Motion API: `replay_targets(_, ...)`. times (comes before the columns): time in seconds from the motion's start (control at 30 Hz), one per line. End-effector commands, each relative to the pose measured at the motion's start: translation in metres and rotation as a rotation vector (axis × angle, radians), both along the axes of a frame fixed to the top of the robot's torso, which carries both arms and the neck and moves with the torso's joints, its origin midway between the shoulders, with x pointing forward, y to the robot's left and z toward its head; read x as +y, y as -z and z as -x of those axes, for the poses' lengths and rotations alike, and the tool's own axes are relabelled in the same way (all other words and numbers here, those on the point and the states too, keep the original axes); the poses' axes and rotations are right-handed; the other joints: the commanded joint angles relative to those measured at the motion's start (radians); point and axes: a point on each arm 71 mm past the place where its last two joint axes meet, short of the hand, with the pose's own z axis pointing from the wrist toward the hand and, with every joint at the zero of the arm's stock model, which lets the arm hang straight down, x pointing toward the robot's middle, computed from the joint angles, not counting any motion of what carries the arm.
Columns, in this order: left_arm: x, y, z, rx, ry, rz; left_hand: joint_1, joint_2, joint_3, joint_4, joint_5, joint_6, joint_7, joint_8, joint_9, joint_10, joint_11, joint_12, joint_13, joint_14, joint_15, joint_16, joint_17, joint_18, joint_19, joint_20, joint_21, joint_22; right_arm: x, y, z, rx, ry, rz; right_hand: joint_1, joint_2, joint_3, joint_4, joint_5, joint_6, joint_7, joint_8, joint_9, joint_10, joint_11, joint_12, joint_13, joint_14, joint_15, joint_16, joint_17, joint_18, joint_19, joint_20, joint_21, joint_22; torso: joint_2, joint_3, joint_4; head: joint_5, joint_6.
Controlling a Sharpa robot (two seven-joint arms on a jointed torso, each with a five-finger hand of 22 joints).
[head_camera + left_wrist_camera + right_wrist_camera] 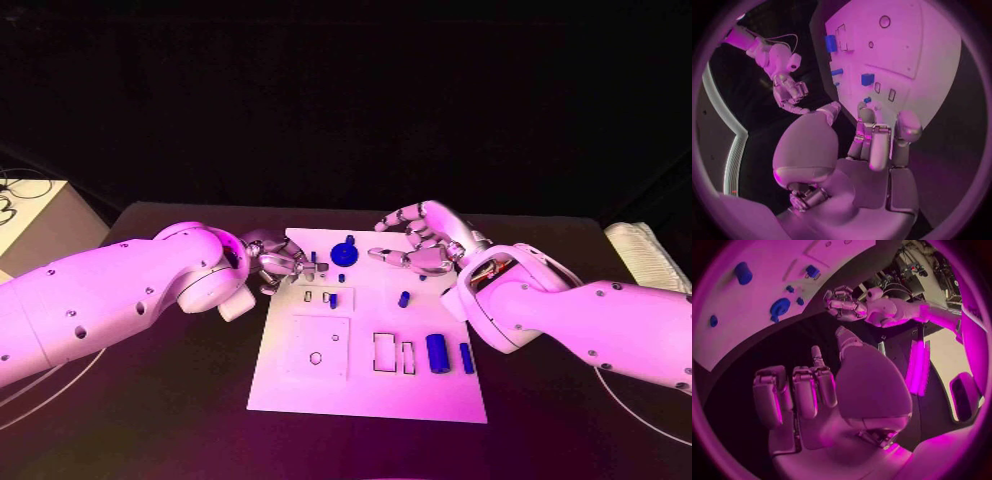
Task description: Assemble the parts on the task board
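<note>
The white task board [368, 385] lies in the middle of the table. A round blue part [346, 252] stands near its far edge, and small blue pieces [333, 299] [405, 298] sit mid-board. Two blue cylinders [436, 350] [466, 357] lie at its right side. My left hand [281, 262] hovers at the board's far left edge, its fingers [873, 140] curled in on nothing. My right hand [411, 245] is over the far right corner, its fingers [807, 390] also curled and empty. In the right wrist view the round part [779, 307] lies on the board [754, 330] beyond them.
Empty cut-outs [389, 352] and a square recessed plate with holes [320, 347] mark the board's near half. A pale box [36, 215] stands off the table's far left, and a white ribbed object [646, 255] lies at its right edge.
</note>
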Motion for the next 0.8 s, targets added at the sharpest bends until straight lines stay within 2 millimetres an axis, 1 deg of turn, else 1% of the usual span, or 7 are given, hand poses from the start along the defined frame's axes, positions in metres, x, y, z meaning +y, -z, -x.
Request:
replay_targets(0.03, -0.006, 0.000, -0.003, 0.017, 0.101, -0.228, -0.010, 0.002, -0.006, 0.001, 0.001, -0.006, -0.002, 0.006, 0.005, -0.006, -0.003, -0.001, -0.002, 0.008, -0.008, -0.001, 0.082, -0.006, 0.005, -0.001, 0.002, 0.000, -0.016, -0.006, -0.006, 0.059, 0.102, -0.155, -0.010, -0.003, -0.004, 0.000, 0.002, -0.002, -0.004, 0.001, 0.001, 0.033, 0.005, -0.005, 0.200, 0.102, 0.003, 0.001, 0.255, -0.014, 0.103, 0.004, 0.002, 0.263, -0.009, 0.0037, -0.0051, 0.004, -0.005)
replay_targets(0.17, -0.019, -0.004, -0.008, 0.003, 0.137, -0.284, -0.011, 0.004, -0.007, 0.001, 0.001, -0.008, -0.002, 0.008, 0.008, -0.007, -0.003, -0.002, -0.004, 0.006, -0.008, -0.003, 0.078, -0.006, 0.004, -0.001, 0.002, -0.001, -0.027, -0.009, -0.010, 0.077, 0.145, -0.176, -0.009, -0.002, -0.005, 0.000, 0.002, -0.002, -0.004, 0.002, 0.001, 0.028, 0.005, -0.010, 0.196, 0.101, 0.003, 0.000, 0.252, -0.014, 0.103, 0.004, 0.002, 0.263, -0.009, 0.0061, -0.0071, 0.007, -0.008)
replay_targets(0.33, -0.032, -0.005, -0.013, 0.002, 0.183, -0.340, -0.012, 0.009, -0.009, 0.001, 0.002, -0.009, -0.004, 0.015, 0.017, -0.008, -0.004, -0.001, -0.002, 0.005, -0.009, -0.003, 0.078, -0.007, 0.006, -0.002, 0.003, 0.001, -0.034, -0.010, -0.014, 0.094, 0.169, -0.181, -0.009, -0.001, -0.005, -0.001, 0.002, -0.002, -0.004, 0.002, 0.001, 0.026, 0.005, -0.012, 0.194, 0.101, 0.003, -0.001, 0.250, -0.014, 0.103, 0.004, 0.002, 0.263, -0.009, 0.0092, -0.0048, 0.008, -0.013)
replay_targets(0.37, -0.034, -0.004, -0.014, 0.003, 0.189, -0.349, -0.015, 0.011, -0.010, 0.001, 0.002, -0.010, -0.004, 0.018, 0.022, -0.008, -0.004, -0.001, -0.002, 0.005, -0.009, -0.003, 0.078, -0.007, 0.007, -0.002, 0.003, 0.002, -0.035, -0.010, -0.014, 0.096, 0.172, -0.181, -0.009, -0.001, -0.005, -0.001, 0.002, -0.002, -0.004, 0.002, 0.001, 0.026, 0.005, -0.012, 0.194, 0.101, 0.003, -0.001, 0.250, -0.014, 0.103, 0.004, 0.002, 0.263, -0.010, 0.0082, -0.0041, 0.008, -0.014)
replay_targets(0.47, -0.039, -0.002, -0.017, 0.009, 0.205, -0.378, -0.016, 0.012, -0.011, 0.001, 0.002, -0.010, -0.004, 0.020, 0.025, -0.008, -0.005, -0.001, -0.001, 0.006, -0.009, -0.003, 0.080, -0.007, 0.007, -0.002, 0.003, 0.002, -0.037, -0.011, -0.016, 0.101, 0.180, -0.180, -0.009, -0.001, -0.008, -0.001, 0.002, -0.002, -0.004, 0.002, 0.001, 0.024, 0.005, -0.014, 0.192, 0.100, 0.003, -0.002, 0.248, -0.014, 0.102, 0.004, 0.001, 0.262, -0.010, 0.0084, -0.0035, 0.009, -0.016)
replay_targets(0.6, -0.044, 0.000, -0.020, 0.018, 0.218, -0.402, -0.022, 0.018, -0.015, 0.001, 0.001, -0.014, -0.005, 0.026, 0.035, -0.012, -0.005, -0.002, -0.003, 0.006, -0.009, -0.003, 0.080, -0.007, 0.008, -0.002, 0.003, 0.004, -0.038, -0.011, -0.017, 0.106, 0.184, -0.178, -0.010, 0.000, -0.010, -0.001, 0.002, -0.003, -0.004, 0.002, 0.002, 0.023, 0.005, -0.016, 0.191, 0.100, 0.003, -0.003, 0.247, -0.013, 0.101, 0.004, -0.002, 0.260, -0.008, 0.0066, -0.0058, 0.012, -0.017)
replay_targets(0.8, -0.054, 0.005, -0.023, 0.033, 0.241, -0.425, -0.025, 0.020, -0.017, 0.001, 0.001, -0.016, -0.005, 0.028, 0.040, -0.012, -0.005, -0.002, -0.003, 0.007, -0.009, -0.003, 0.082, -0.008, 0.009, -0.003, 0.004, 0.006, -0.038, -0.011, -0.019, 0.111, 0.188, -0.175, -0.010, 0.000, -0.013, -0.001, 0.002, -0.003, -0.004, 0.002, 0.002, 0.022, 0.005, -0.017, 0.190, 0.099, 0.003, -0.003, 0.245, -0.013, 0.100, 0.004, -0.004, 0.259, -0.007, 0.0057, -0.0086, 0.012, -0.019)
